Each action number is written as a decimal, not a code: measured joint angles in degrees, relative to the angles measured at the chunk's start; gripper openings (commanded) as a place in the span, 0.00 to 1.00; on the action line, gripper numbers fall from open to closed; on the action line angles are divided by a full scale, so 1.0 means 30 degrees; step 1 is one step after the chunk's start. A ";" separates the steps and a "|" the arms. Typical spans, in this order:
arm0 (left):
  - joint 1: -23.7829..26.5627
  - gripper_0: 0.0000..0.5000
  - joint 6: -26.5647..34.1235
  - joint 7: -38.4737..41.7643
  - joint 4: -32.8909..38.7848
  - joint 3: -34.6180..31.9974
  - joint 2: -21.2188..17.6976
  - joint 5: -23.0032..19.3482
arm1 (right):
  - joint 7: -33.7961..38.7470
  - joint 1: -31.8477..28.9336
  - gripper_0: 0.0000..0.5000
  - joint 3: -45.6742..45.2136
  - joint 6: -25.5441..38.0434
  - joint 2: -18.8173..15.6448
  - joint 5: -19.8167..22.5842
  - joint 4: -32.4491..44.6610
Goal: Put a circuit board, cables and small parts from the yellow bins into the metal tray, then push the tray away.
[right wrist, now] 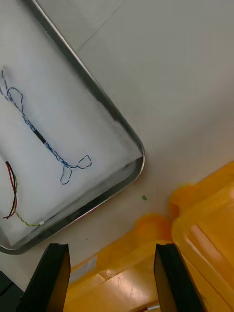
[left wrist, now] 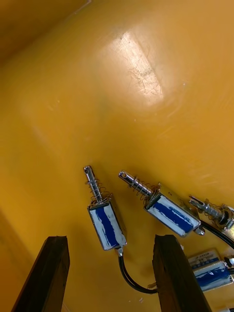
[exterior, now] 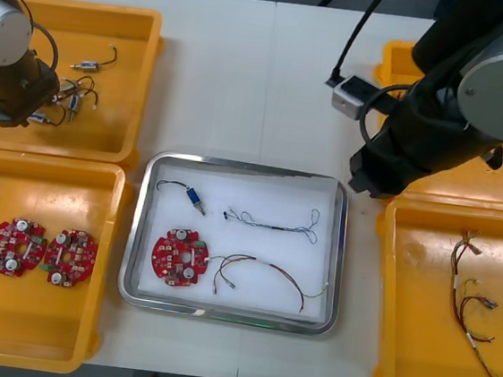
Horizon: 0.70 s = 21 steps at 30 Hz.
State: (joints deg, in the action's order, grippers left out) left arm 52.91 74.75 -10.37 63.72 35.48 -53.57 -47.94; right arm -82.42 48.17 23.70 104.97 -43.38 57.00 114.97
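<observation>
Metal tray (exterior: 260,189): circuit board (exterior: 179,257), cables (exterior: 270,226)

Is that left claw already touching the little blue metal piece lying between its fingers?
Apart. In the left wrist view, bare yellow bin floor shows on both sides of the small metal part, separating it from the open left gripper.

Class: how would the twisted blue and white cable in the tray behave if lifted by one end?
Thin, lying in loose bends with looped ends, the twisted blue and white cable probably flops and sags. It looks light. Its loops might snag the red and yellow cable beside it.
</observation>
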 measured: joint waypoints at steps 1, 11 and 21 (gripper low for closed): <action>-0.0006 1.00 0.0000 0.0000 -0.0006 0.0000 0.0002 0.0103 | 0.0218 -0.0140 1.00 -0.0502 0.0157 -0.0091 0.0049 0.0004; -0.0080 1.00 -0.0386 -0.0002 -0.0166 0.0281 0.0018 0.0517 | 0.4791 -0.2349 1.00 -0.4652 0.1204 -0.1403 0.0147 0.0024; -0.0086 1.00 -0.0760 -0.0039 -0.0817 0.0355 0.0101 0.0517 | 0.8946 -0.4742 1.00 -0.7174 0.1540 -0.2590 0.0107 0.0027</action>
State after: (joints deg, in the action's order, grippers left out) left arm 52.65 72.47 -10.49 61.27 36.54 -53.27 -46.39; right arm -55.58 33.94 2.18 109.59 -51.15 57.32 115.05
